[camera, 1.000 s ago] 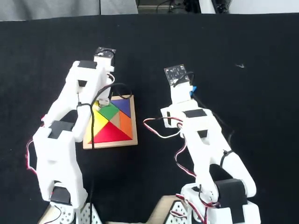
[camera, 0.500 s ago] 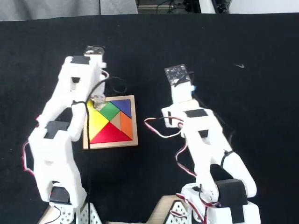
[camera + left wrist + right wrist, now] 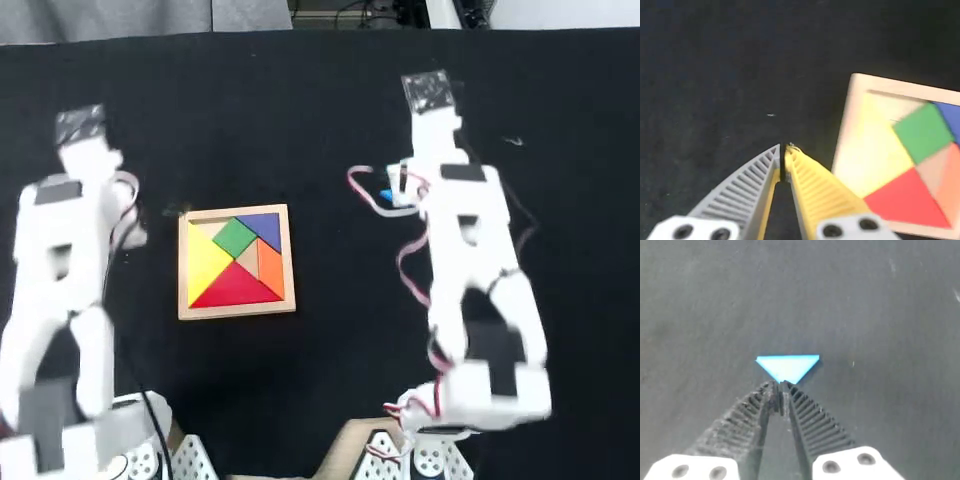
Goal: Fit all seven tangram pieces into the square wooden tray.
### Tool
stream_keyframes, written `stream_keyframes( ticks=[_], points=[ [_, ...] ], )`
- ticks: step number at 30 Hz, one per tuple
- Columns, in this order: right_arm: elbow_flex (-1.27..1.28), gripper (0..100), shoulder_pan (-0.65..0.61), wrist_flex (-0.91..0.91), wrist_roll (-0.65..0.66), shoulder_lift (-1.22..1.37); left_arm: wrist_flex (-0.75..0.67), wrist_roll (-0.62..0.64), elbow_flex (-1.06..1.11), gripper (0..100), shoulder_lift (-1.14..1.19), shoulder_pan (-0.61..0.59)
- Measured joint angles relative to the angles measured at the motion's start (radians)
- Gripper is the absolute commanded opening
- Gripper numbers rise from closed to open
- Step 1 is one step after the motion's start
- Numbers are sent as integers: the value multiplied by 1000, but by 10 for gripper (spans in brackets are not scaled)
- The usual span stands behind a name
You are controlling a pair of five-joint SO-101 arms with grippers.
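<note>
The square wooden tray (image 3: 236, 308) lies left of the table's middle, holding yellow (image 3: 206, 262), green (image 3: 235, 237), blue (image 3: 265, 227), orange (image 3: 270, 265) and red (image 3: 237, 287) pieces. A bare pale patch of wood shows at its far left corner. The left arm (image 3: 65, 230) stands left of the tray. My left gripper (image 3: 785, 148) is shut on nothing over black cloth beside the tray's rim (image 3: 846, 117). A light blue triangle (image 3: 788, 365) lies flat on the cloth just past the tips of my right gripper (image 3: 780, 386), which is shut and holds nothing. The triangle (image 3: 385, 197) sits beside the right arm (image 3: 460, 215).
Black cloth covers the whole table (image 3: 330, 110). Red and white cables (image 3: 375, 195) loop off the right arm near the triangle. The arm bases (image 3: 430, 460) stand at the near edge. Open cloth lies between the tray and the right arm.
The left arm has swung away from over the tray to its left, uncovering the tray. The right arm has stretched farther back and to the right.
</note>
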Motion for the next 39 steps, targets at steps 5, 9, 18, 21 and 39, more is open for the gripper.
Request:
stream_keyframes(
  ticks=[5, 9, 18, 21, 39],
  points=[
    [-322, 11, 75, 14, 29, 331, -281, 0, 414, 33, -227, -92],
    [-575, 11, 98, 132, 160, 552, -384, 0, 605, 33, -361, -133],
    [-1022, 11, 97, 436, 311, 821, -453, -2, 658, 33, -399, -135],
    [-1094, 11, 92, 555, 402, 841, -463, -2, 658, 33, -373, -135],
    [-1134, 11, -6, 964, 514, 624, -465, -2, 658, 33, -356, -135]
  ],
)
